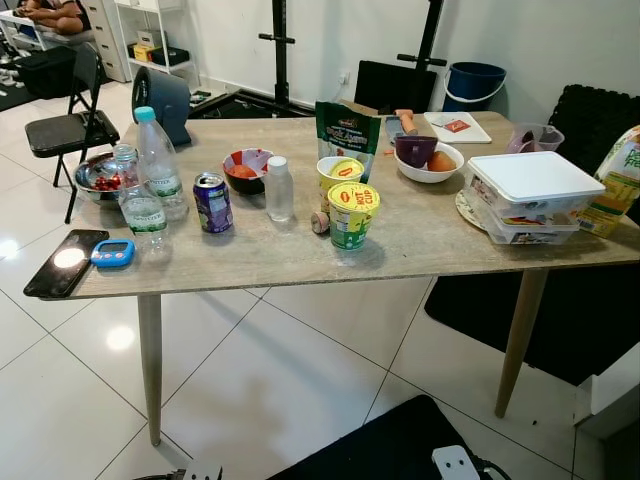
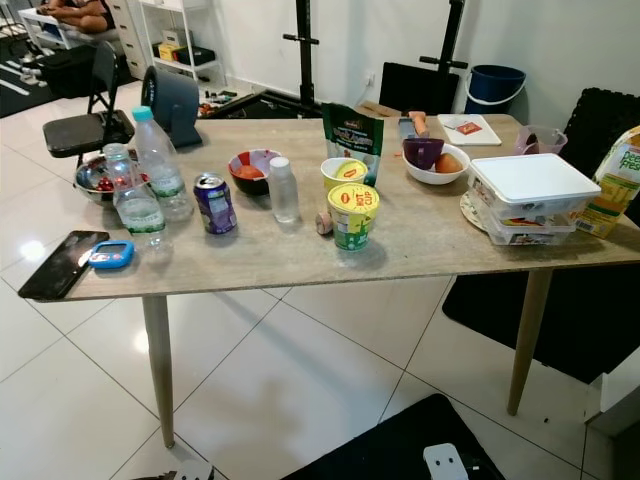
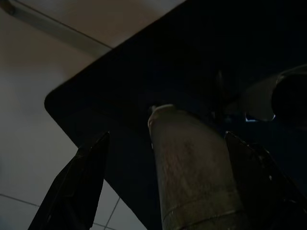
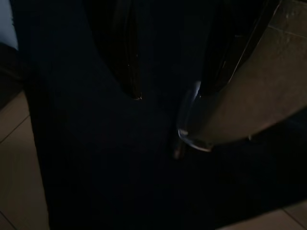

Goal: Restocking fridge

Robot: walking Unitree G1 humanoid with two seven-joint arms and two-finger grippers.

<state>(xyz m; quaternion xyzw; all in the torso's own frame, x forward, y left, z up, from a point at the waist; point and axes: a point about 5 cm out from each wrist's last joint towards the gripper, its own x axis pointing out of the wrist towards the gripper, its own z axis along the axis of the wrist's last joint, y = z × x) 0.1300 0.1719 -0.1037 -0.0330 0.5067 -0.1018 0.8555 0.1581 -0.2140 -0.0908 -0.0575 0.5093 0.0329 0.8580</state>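
Two water bottles [image 1: 150, 180] stand at the left of the tabletop [image 1: 420, 245], with a purple can [image 1: 212, 202] and a small clear bottle [image 1: 279, 189] just to their right. Two cup noodles [image 1: 351, 215] sit mid-table before a green pouch [image 1: 348, 130]. White lidded containers [image 1: 525, 195] are stacked at the right. A phone [image 1: 66, 262] lies on the near left corner. The left hand [image 3: 163, 182] hangs over dark floor matting, fingers spread wide, empty. The right hand's [image 4: 168, 96] opening I cannot tell.
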